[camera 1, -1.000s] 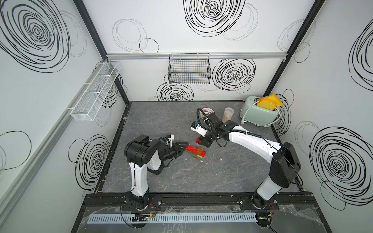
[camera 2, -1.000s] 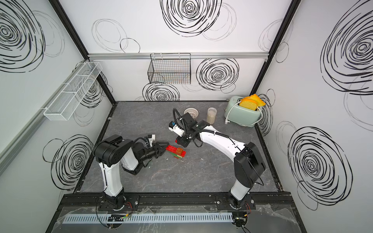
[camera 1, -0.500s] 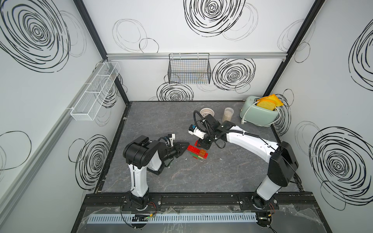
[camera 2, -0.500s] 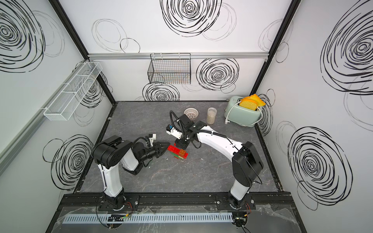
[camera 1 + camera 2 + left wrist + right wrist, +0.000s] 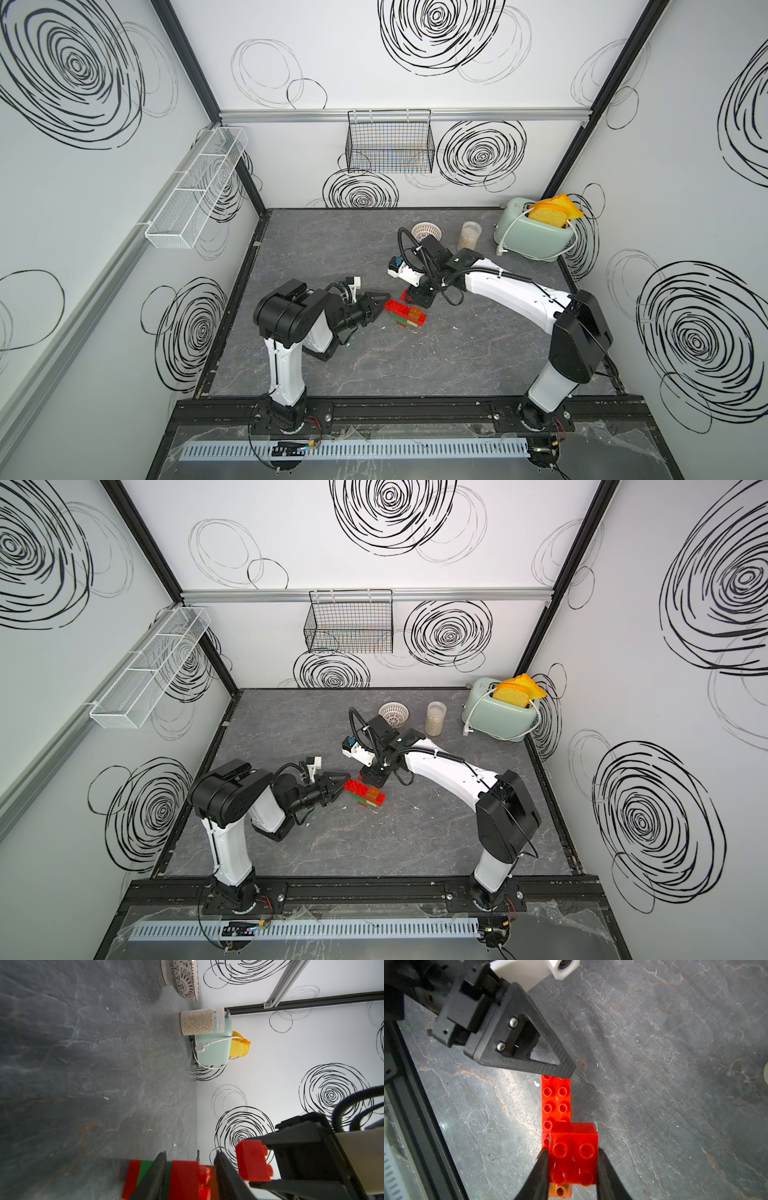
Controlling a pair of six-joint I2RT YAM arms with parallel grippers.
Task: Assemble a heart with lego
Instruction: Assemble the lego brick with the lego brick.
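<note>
Grey marbled tabletop (image 5: pixel 415 365), walls white with black swirl print.

- Nearest: left gripper (image 5: pixel 383 306), lying low, its jaws parted either side of the end of a long red brick (image 5: pixel 556 1101). Whether they press on it cannot be told.
- Next: heart (image 5: pixel 409 318), part-built, standing mid-table between both arms. It shows red, green and lime layers, with an orange brick (image 5: pixel 415 311) on top beside the long red one. It has shifted slightly to the right since a second ago.
- Just beyond and above: right gripper (image 5: pixel 572 1152), clamped on a red square brick (image 5: pixel 574 1147), studs up, held over the stack. This gripper has shifted slightly toward the left arm since a second ago.
- Far edge: patterned bowl (image 5: pixel 426 230), grain jar (image 5: pixel 469 237), mint toaster (image 5: pixel 528 243) with bread slices (image 5: pixel 548 212).
- Back wall: black wire basket (image 5: pixel 390 145).
- Left wall: white mesh rack (image 5: pixel 195 195).
</note>
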